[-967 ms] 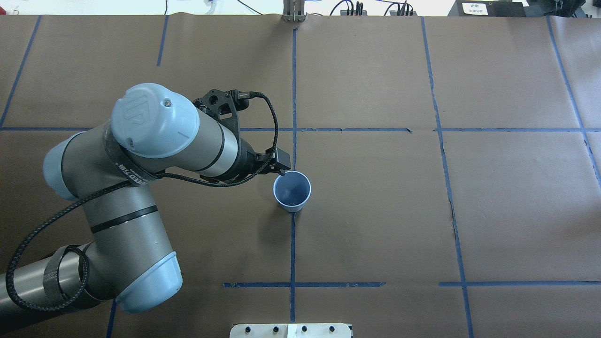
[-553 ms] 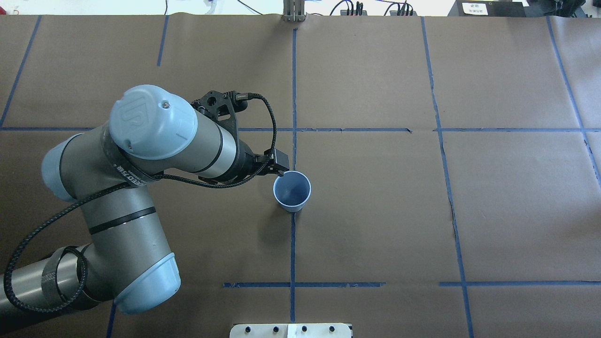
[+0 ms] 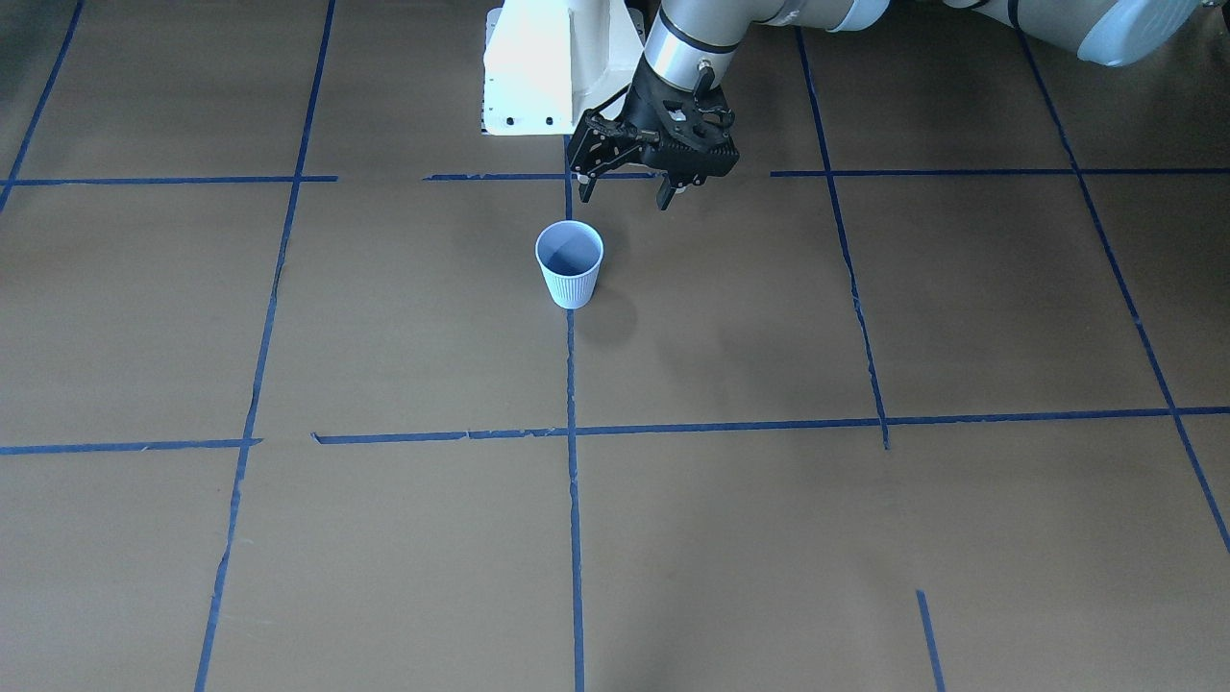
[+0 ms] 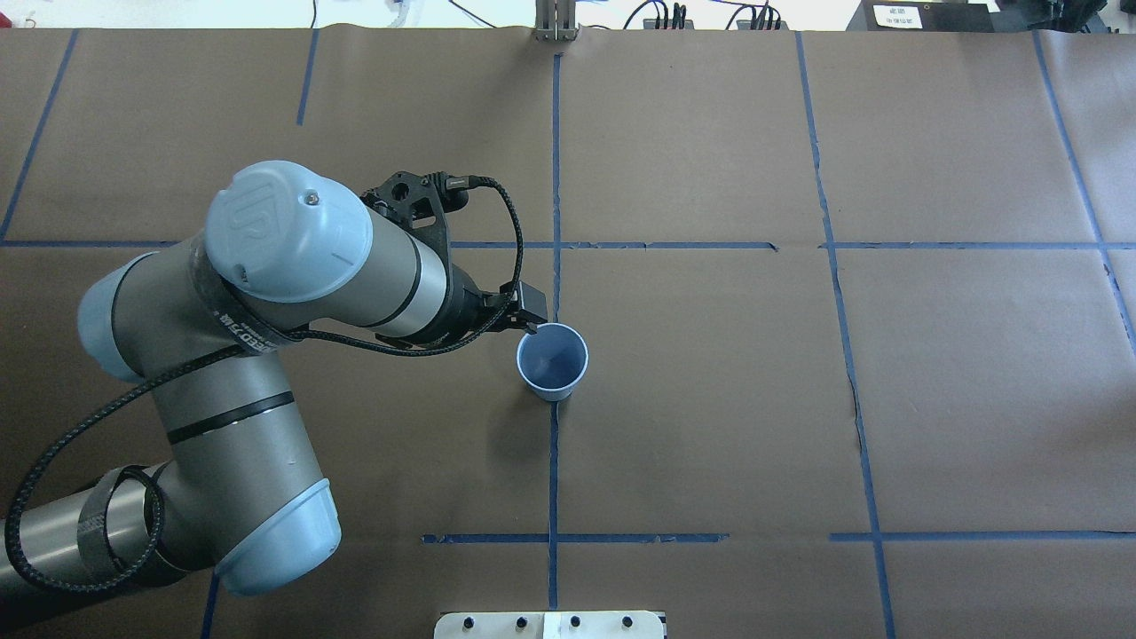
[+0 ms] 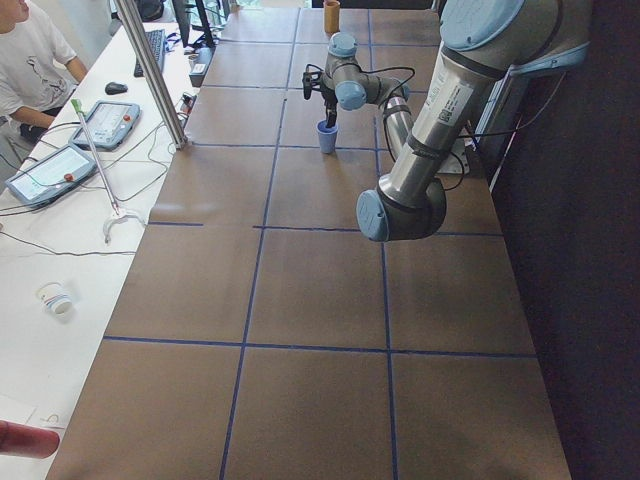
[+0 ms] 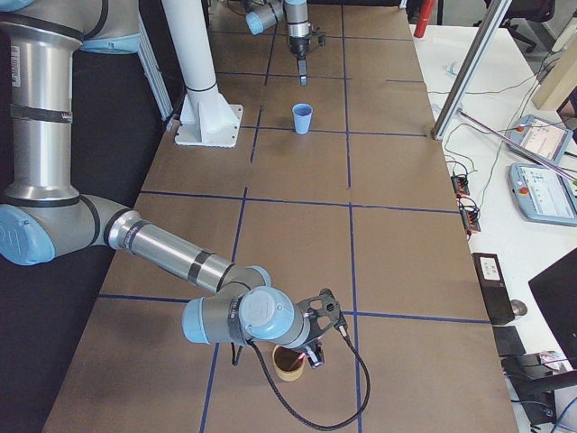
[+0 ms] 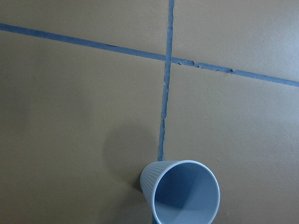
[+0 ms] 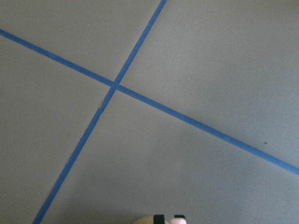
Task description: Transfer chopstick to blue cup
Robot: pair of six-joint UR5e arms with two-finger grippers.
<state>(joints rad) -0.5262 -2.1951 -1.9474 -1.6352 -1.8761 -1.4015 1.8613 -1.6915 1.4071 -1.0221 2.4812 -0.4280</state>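
Where the exterior front-facing view looks steeply down on the brown-papered table (image 3: 865,538), the blue cup (image 3: 570,264) is seen upright on a blue tape line (image 3: 573,500), with nothing visible inside it. The left gripper (image 3: 626,197) is held above the table near the cup, on the robot's left of it. Its jaws are spread wide and nothing is gripped.

In the overhead exterior view, the gripper is largely hidden under its own wrist. One fingertip (image 4: 531,327) is shown at the cup's left rim; contact cannot be judged.

In the exterior left view, the same gripper is seen pointing downward close over the cup.

In the exterior right view, the right gripper (image 6: 313,354) is shown low over a tan cup (image 6: 288,364) at the near end of the table, well apart from the blue cup.

In the left wrist-mounted view, the blue cup's ribbed wall and darker interior are shown at the lower edge, on a tape line below a tape crossing.

In the right wrist-mounted view, only two black fingertips (image 8: 159,218) are caught at the lower edge, set close together. A pinkish patch (image 8: 176,222) is seen beside them; whether it is the chopstick, or is gripped, cannot be told.
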